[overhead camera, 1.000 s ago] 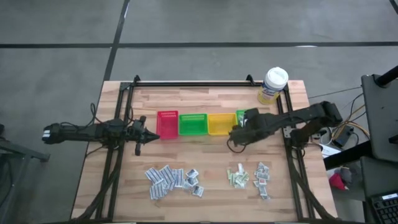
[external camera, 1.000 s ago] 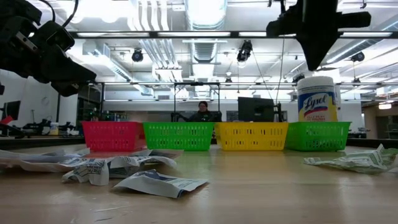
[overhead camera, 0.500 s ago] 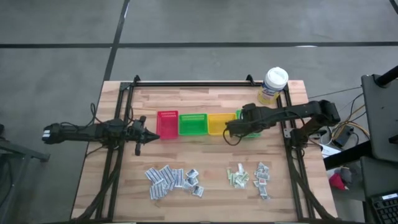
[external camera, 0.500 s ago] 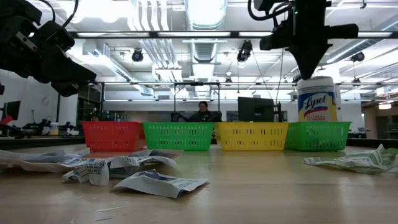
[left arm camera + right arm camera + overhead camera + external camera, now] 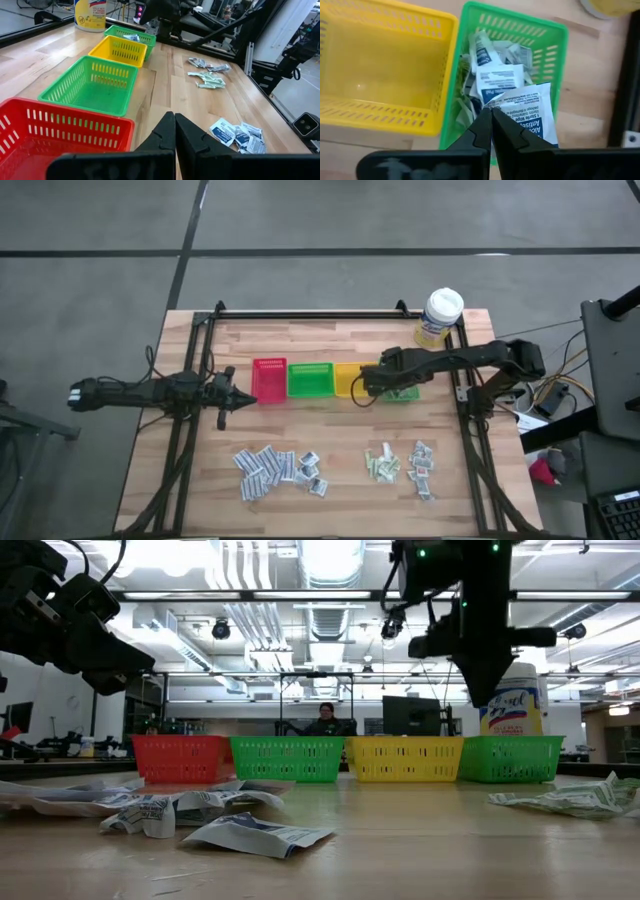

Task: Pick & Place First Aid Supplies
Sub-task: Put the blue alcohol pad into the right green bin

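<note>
- A lab or workshop hall: exposed ceiling ducts (image 5: 330, 610) and strip lights
- A person (image 5: 325, 720) seated at monitors (image 5: 410, 715) behind the wooden worktable (image 5: 330, 480)
- Bare concrete floor (image 5: 100, 240)

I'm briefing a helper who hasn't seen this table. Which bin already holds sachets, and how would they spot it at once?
Start at the row of four small bins across the middle of the wooden table. Go to the end nearest the yellow wipes tub: the green bin with sachets sits there, partly under the right gripper. Unlike the other green bin between red and yellow, it holds white-blue sachets.
</note>
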Available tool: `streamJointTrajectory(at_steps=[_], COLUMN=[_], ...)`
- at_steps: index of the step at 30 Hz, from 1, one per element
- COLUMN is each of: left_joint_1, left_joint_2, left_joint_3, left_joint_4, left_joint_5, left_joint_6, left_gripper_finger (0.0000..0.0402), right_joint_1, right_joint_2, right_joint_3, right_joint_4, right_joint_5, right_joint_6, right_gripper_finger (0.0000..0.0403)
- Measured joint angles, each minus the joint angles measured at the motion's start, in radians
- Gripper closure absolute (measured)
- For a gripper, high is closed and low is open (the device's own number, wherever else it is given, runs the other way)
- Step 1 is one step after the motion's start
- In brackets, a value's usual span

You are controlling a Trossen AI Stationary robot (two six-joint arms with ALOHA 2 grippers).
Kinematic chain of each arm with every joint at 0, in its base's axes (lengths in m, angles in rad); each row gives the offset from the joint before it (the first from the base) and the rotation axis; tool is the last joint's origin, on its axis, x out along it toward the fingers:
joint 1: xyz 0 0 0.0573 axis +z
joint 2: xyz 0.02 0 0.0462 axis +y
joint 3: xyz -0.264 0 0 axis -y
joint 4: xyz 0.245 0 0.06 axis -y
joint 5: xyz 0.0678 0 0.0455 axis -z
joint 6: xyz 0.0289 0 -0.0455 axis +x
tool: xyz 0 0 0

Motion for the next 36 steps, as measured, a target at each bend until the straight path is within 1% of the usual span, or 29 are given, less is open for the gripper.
streamJointTrajectory(at_steps=[6,13,22,36], left_joint_1=[0.0,0.0,0.0,0.0], left_joint_2=[0.0,0.0,0.0,0.0], left_joint_3=[0.0,0.0,0.0,0.0], left_joint_4=[0.001,0.005,0.006,0.006], left_joint_5=[0.0,0.0,0.0,0.0], left_joint_6=[-0.001,-0.001,0.0,0.0], left_gripper_finger=[0.0401,0.0401,0.0401,0.0401], right_joint_1=[-0.042,-0.103,-0.135,-0.135], right_joint_2=[0.0,-0.002,-0.006,-0.006], right_joint_3=[-0.079,-0.154,-0.166,-0.163], right_joint_4=[0.077,0.207,0.21,0.212], right_joint_5=[-0.028,-0.072,-0.074,-0.074], right_joint_6=[-0.063,-0.162,-0.247,-0.278], right_gripper_finger=[0.0394,0.0394,0.0394,0.0394])
